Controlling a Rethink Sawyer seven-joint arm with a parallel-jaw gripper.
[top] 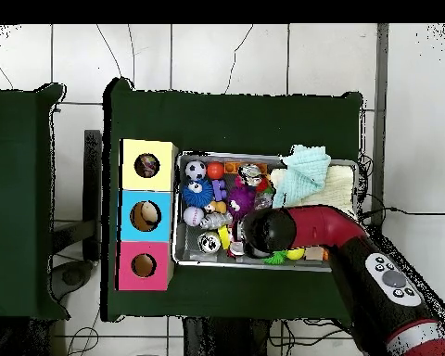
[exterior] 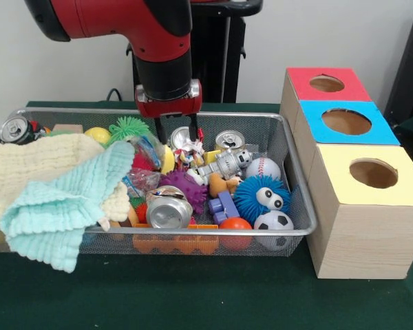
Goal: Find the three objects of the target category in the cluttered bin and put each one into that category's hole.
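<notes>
Got gripper (exterior: 177, 130) low over far-middle of bin (exterior: 299, 206), fingers parted, nothing held. Confetti wrapper wad (exterior: 187, 152) sits straight below tips, so I'd just drop down. Yellow box hole (exterior: 373, 173) off right, nearer camera.

I count three wooden boxes (exterior: 358, 199), one wire basket (exterior: 299, 206), four cans (exterior: 168, 210) showing, two cloths (exterior: 62, 206), three sports balls (exterior: 273, 229) and two spiky balls (exterior: 186, 187), purple and green.
</notes>
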